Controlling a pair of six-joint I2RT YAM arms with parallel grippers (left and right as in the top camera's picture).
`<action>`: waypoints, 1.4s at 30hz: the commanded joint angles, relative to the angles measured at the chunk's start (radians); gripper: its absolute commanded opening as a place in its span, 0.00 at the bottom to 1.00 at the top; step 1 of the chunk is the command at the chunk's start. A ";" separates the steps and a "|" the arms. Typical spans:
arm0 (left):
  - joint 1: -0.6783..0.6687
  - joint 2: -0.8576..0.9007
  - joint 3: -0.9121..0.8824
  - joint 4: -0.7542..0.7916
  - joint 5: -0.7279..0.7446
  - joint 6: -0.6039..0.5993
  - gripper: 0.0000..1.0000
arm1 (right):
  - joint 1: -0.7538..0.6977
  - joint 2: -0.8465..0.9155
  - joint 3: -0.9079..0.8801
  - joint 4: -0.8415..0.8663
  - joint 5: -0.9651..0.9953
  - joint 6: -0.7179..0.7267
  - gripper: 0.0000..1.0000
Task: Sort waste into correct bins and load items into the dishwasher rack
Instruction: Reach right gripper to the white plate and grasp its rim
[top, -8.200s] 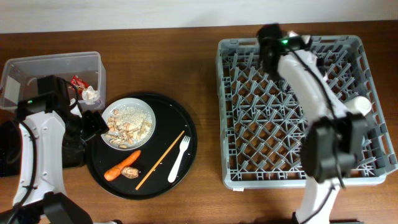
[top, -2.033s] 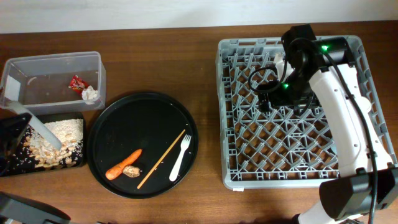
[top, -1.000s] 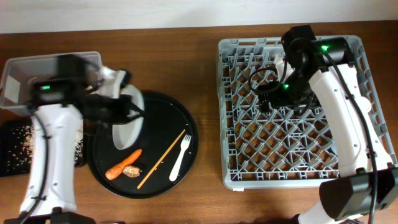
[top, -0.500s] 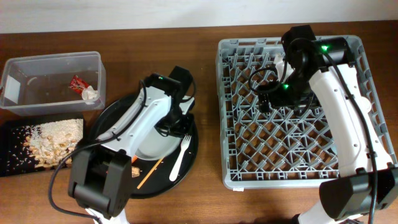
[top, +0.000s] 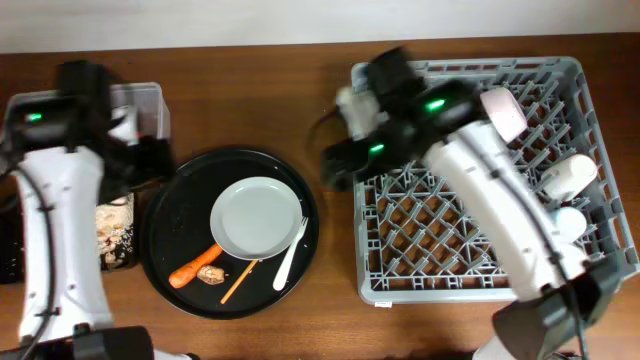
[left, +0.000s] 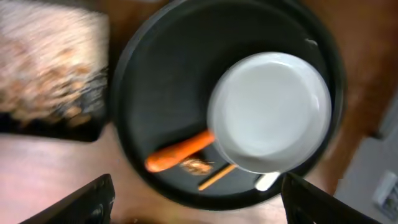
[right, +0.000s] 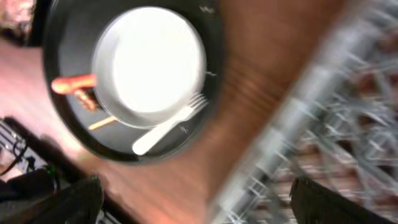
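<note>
Lying flat on the round black tray (top: 170, 200), the white plate (top: 258, 217) sits a little toward 2 o'clock of the tray's centre, face up. The thin wooden stick (top: 238, 283) pokes out from under the plate's 6 o'clock edge, with the rest of it covered. The white fork (top: 290, 255) lies at the plate's 4 o'clock, tines up against the rim; I cannot tell whether they touch it. At the plate's 8 o'clock the orange carrot piece (top: 188, 270) lies on the tray, and a small beige scrap (top: 210, 276) sits just beside its 3 o'clock end.

My left gripper (left: 198, 182) hangs above this tray with its fingers (left: 87, 202) spread wide and nothing between them. My right gripper (right: 196, 182) is spread just as wide and holds nothing. Its view is blurred, with plate and fork below it and the rack off at 3 o'clock.

Farther out, at the round tray's 9 o'clock, the flat black tray (top: 118, 262) carries beige crumbly food scraps (top: 112, 225), and my left arm (top: 60, 190) crosses over it. At 11 o'clock the clear tub (top: 150, 100) is mostly hidden behind that arm.

At 3 o'clock stands the grey dishwasher rack (top: 470, 292), with my right arm (top: 480, 180) stretched across it to its 9 o'clock edge. Inside, a pale cup (top: 568, 172) lies on its side at 3 o'clock. One pale rounded piece (top: 500, 112) sits at 12 o'clock and a second pale piece (top: 568, 222) at 4 o'clock. Both are too blurred for me to name.
</note>
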 joint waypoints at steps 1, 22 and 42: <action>0.101 -0.001 -0.010 -0.004 0.023 -0.016 0.85 | 0.148 0.107 0.002 0.066 0.087 0.106 0.99; 0.109 -0.001 -0.011 0.004 0.025 -0.016 0.86 | 0.245 0.527 -0.005 0.224 0.111 0.436 0.39; 0.109 -0.001 -0.011 0.005 0.025 -0.016 0.86 | -0.079 0.314 0.687 -0.264 1.123 0.262 0.04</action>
